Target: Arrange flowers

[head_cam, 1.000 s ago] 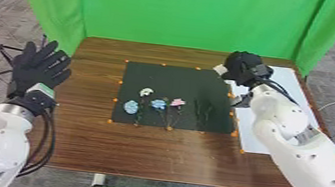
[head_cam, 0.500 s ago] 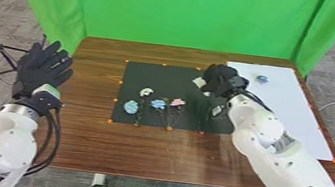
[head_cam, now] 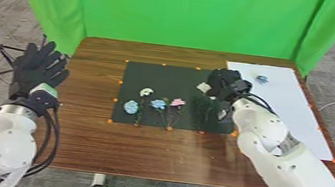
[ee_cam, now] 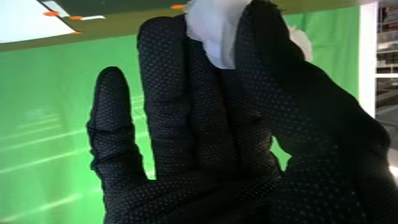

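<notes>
In the head view my right hand (head_cam: pixel 226 82) is over the right edge of the black mat (head_cam: pixel 170 74), with a white flower (head_cam: pixel 204 87) at its fingers. The right wrist view has the white bloom (ee_cam: pixel 213 32) pinched between thumb and fingers of this hand (ee_cam: pixel 213 115). Lying on the mat are a white flower (head_cam: pixel 146 92), a light blue one (head_cam: pixel 131 107), a blue one (head_cam: pixel 158 103) and a pink one (head_cam: pixel 178 102), all left of my right hand. My left hand (head_cam: pixel 39 68) stays off the table's left side, fingers straight.
A white sheet (head_cam: pixel 279 103) lies on the table's right side, with a small blue flower (head_cam: pixel 262 79) near its far end. Orange markers dot the mat's border. Beyond the brown table (head_cam: pixel 131 153) hangs a green curtain (head_cam: pixel 199 19).
My right hand has moved left from the white sheet to the mat and then slightly nearer, carrying the white flower. The blue flower on the sheet has come into sight.
</notes>
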You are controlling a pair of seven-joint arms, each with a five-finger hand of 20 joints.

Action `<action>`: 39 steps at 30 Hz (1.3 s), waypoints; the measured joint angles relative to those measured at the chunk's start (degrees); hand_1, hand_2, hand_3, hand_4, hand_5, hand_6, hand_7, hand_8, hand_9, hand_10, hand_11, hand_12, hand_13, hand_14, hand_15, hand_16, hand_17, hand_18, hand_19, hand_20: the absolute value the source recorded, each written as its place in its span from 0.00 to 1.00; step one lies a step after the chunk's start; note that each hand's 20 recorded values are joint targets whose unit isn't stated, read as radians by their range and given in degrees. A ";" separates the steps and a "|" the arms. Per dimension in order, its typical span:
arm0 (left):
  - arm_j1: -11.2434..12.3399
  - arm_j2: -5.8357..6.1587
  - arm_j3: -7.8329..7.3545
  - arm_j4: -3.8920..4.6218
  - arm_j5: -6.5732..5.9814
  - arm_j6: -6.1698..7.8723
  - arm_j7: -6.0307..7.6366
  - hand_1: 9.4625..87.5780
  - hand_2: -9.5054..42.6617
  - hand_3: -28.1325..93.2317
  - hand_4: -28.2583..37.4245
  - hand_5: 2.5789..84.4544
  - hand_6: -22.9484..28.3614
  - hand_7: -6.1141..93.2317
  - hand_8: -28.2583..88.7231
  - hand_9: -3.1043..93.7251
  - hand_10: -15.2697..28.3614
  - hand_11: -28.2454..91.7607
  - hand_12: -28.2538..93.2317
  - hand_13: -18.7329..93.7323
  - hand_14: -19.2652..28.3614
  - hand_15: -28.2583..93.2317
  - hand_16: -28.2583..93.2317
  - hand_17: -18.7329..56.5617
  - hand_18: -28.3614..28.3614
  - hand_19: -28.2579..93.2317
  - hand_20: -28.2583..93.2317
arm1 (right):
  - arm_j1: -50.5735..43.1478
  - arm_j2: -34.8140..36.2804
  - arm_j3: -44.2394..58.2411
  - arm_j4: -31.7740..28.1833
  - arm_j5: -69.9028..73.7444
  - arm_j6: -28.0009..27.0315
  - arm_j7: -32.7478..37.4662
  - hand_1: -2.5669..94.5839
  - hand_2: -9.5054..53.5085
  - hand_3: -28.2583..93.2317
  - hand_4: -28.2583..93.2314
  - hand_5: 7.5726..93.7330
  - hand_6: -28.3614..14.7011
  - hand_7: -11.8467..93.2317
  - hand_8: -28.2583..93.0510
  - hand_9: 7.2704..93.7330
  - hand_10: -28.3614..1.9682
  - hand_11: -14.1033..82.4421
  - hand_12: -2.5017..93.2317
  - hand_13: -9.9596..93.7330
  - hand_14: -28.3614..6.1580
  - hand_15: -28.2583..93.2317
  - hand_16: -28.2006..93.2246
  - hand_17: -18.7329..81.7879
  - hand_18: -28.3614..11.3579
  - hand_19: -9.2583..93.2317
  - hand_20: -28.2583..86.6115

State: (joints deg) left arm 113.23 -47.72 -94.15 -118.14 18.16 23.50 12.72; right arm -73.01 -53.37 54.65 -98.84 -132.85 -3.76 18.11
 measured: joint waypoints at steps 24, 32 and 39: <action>1.17 0.73 0.51 -0.96 -4.10 2.91 3.86 0.18 0.42 0.81 0.00 0.25 0.57 0.23 0.14 0.18 0.62 0.39 0.30 0.22 0.66 0.49 0.15 0.14 0.70 0.45 0.30 | -2.91 0.35 6.29 -4.34 9.03 -3.89 2.93 0.45 0.00 0.89 0.00 0.53 0.66 0.36 0.09 0.54 0.47 0.30 0.18 0.59 0.48 0.59 0.36 0.37 0.21 0.65 0.51; 1.73 0.75 0.02 -1.12 -4.09 2.86 4.19 0.18 0.42 0.81 0.00 0.26 0.57 0.22 0.14 0.18 0.61 0.39 0.30 0.21 0.66 0.48 0.15 0.14 0.70 0.45 0.30 | 2.89 1.41 5.87 -1.70 9.96 -4.54 1.45 0.39 0.00 0.91 0.00 0.48 0.65 0.37 0.09 0.44 0.45 0.27 0.16 0.41 0.50 0.45 0.26 0.36 0.38 0.39 0.39; 2.15 0.60 -0.08 -1.33 -4.04 2.60 4.33 0.18 0.42 0.81 0.00 0.26 0.57 0.22 0.14 0.18 0.61 0.39 0.30 0.22 0.66 0.48 0.15 0.14 0.70 0.45 0.30 | 10.82 1.67 0.69 10.85 10.71 5.92 -0.10 0.36 0.00 0.92 0.00 0.32 0.60 0.36 0.09 0.29 0.41 0.26 0.13 0.28 0.51 0.46 0.16 0.32 0.42 0.35 0.35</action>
State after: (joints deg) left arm 115.37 -47.13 -94.23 -119.47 14.13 26.10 17.05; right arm -62.18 -51.70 55.35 -87.99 -122.14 2.15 18.00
